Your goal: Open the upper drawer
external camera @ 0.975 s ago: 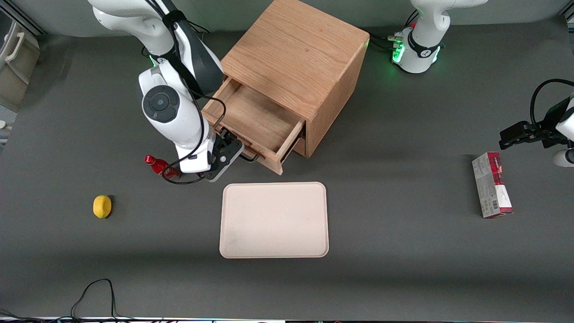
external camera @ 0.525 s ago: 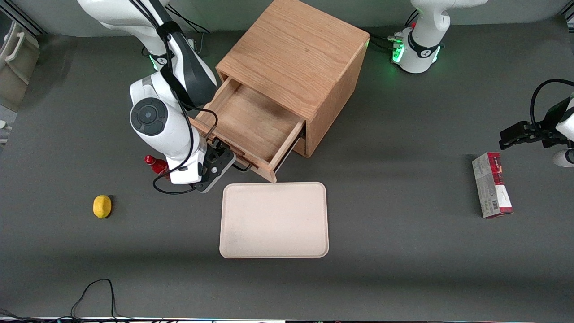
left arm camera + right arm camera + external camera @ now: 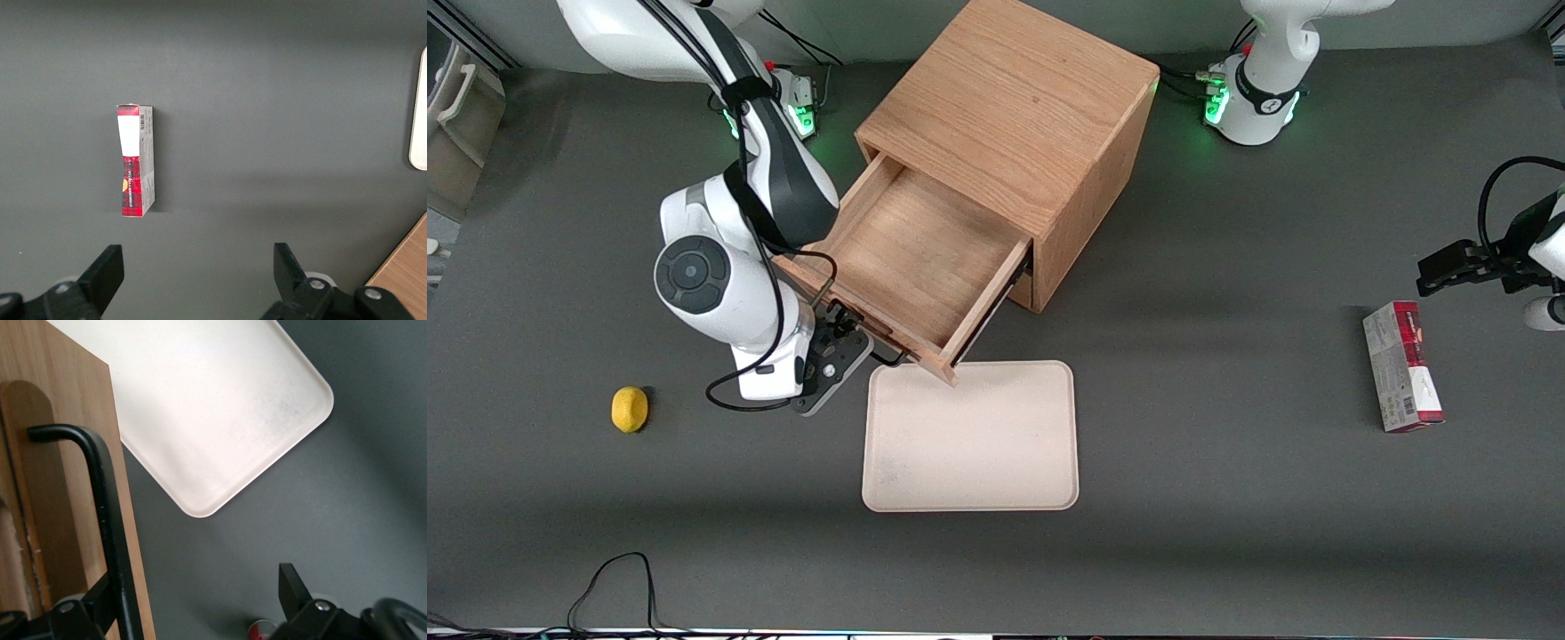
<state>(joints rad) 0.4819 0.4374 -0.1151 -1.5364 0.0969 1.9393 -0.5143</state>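
Hiding most of the black wire handle [image 3: 885, 354] from me in the front view, my hand [image 3: 845, 342] is sitting at the front of the upper drawer [image 3: 903, 258], which is standing pulled well out of the wooden cabinet [image 3: 1018, 116]. In the right wrist view I am seeing the handle [image 3: 107, 513] running between the two fingers [image 3: 297, 593], which are standing apart, one on each side of the bar with clear space showing, so the hand is open around it rather than clamped.

The lower drawer is lying hidden beneath the open one; I cannot make it out. I am counting one cream tray [image 3: 971, 437], just beside the hand and nearer the camera, its edge lying under the drawer's corner. One yellow lemon [image 3: 630, 409] is lying near the hand, toward the working arm's end of the tabletop [image 3: 1227, 498]. One red and white carton [image 3: 1402, 366] is lying well apart, toward the parked arm's end; its printing is too small for me to read, though a barcode is showing in the left wrist view [image 3: 137, 160].
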